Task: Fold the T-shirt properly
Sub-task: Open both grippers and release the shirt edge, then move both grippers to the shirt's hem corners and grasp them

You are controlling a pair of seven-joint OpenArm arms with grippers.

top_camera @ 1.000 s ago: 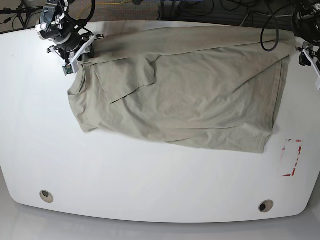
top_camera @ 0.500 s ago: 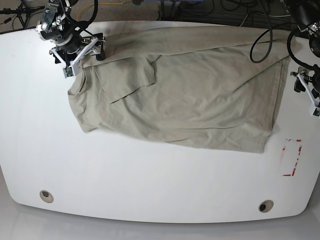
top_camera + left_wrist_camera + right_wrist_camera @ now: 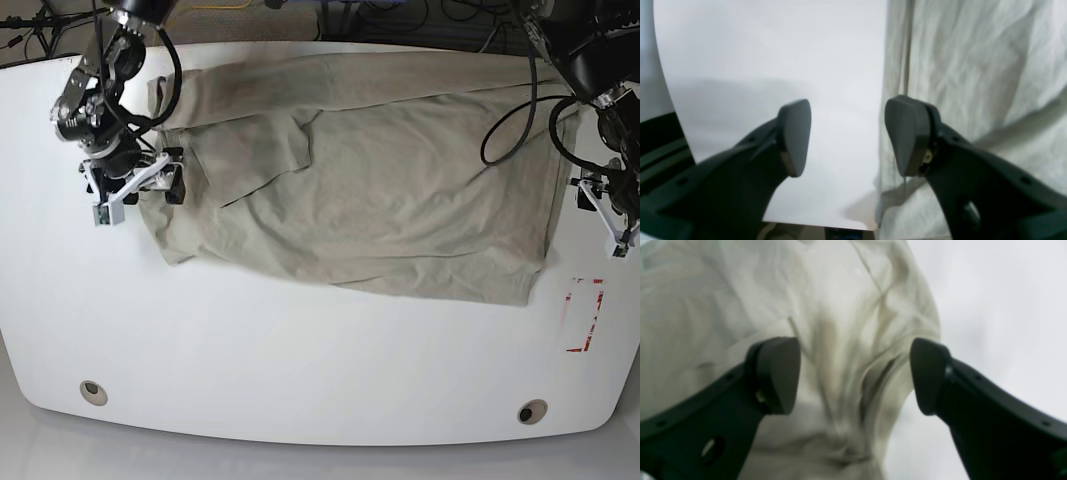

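The khaki T-shirt (image 3: 380,190) lies spread and wrinkled across the far half of the white table (image 3: 300,360), one sleeve folded over its body. My right gripper (image 3: 135,185) is at the shirt's left edge. In the right wrist view this gripper (image 3: 853,373) is open, with a bunched ridge of the T-shirt (image 3: 840,323) below the gap between its fingers. My left gripper (image 3: 610,215) hangs by the shirt's right edge. In the left wrist view that gripper (image 3: 850,136) is open over bare table, and the hem of the T-shirt (image 3: 973,66) runs just beside its right finger (image 3: 907,133).
A red-marked label (image 3: 583,315) lies on the table at the front right. Two round holes (image 3: 92,392) (image 3: 532,411) sit near the front edge. Cables (image 3: 440,15) run behind the far edge.
Both arms have come toward the table's front. The right gripper left the shirt's far left corner for its left edge. The left gripper slid down along the right edge.
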